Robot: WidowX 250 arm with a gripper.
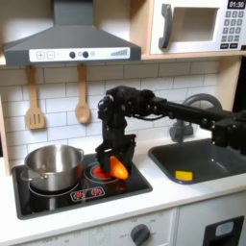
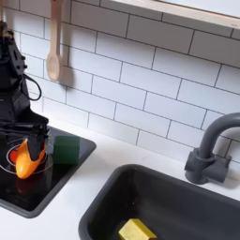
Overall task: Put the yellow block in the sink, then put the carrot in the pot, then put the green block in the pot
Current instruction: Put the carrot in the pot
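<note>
On the toy kitchen counter, the sink [image 1: 197, 161] takes up the first exterior view's right side, its dark curved faucet [image 2: 208, 146] rising at the back rim in the second exterior view. The yellow block [image 2: 137, 230] lies on the basin floor, near the front edge in the second exterior view. To the first exterior view's left sits the black stovetop [image 1: 58, 197], with the pot [image 1: 53, 164] standing on its left burner. The arm [image 1: 183, 110] reaches across from the first exterior view's right and bends down over the right burner. Its gripper [image 2: 28, 159] has its fingers pinching the carrot [image 1: 116, 167] just above the burner, well apart from the pot. The green block [image 2: 66, 149] rests on the stovetop just beside the gripper, on the second exterior view's right.
</note>
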